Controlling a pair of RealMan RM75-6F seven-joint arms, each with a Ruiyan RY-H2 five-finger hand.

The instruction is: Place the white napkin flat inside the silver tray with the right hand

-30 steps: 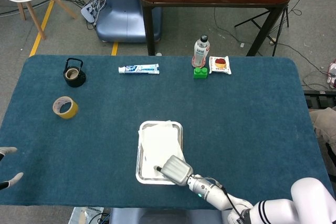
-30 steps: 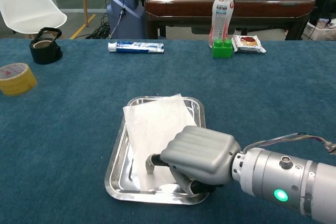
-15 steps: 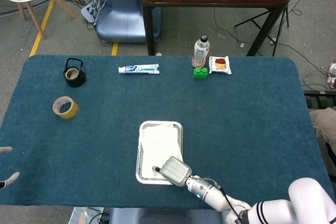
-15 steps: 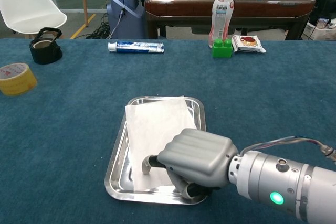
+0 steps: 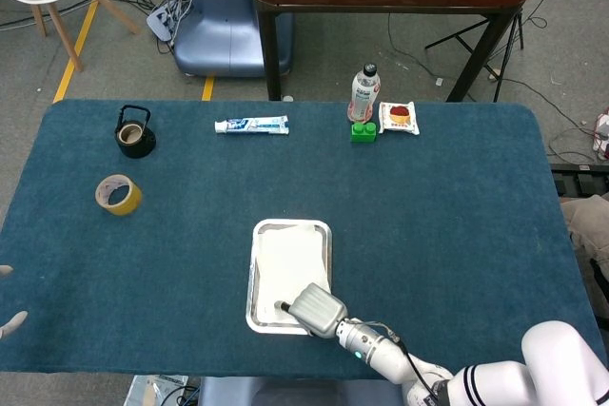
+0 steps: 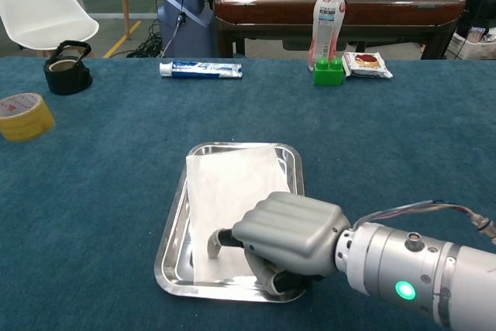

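The white napkin (image 5: 290, 259) (image 6: 231, 184) lies spread in the silver tray (image 5: 253, 278) (image 6: 172, 238) at the middle front of the blue table. Its far edge sits inside the tray's far rim. My right hand (image 5: 317, 309) (image 6: 287, 230) is over the tray's near end, its fingers curled down onto the napkin's near edge and gripping it. The hand hides that part of the napkin and the tray's near right corner. Only the fingertips of my left hand (image 5: 8, 316) show at the far left edge of the head view, spread apart and holding nothing.
A yellow tape roll (image 5: 118, 195) (image 6: 23, 116) and a black pot (image 5: 134, 132) stand at the left. A toothpaste tube (image 5: 251, 125), a bottle (image 5: 363, 92), a green brick (image 5: 363, 132) and a snack packet (image 5: 399, 117) line the far edge.
The right hand drew back a little toward the near rim, pulling the napkin with it; the napkin's far corner now lies inside the tray. The left hand slid further off the left edge.
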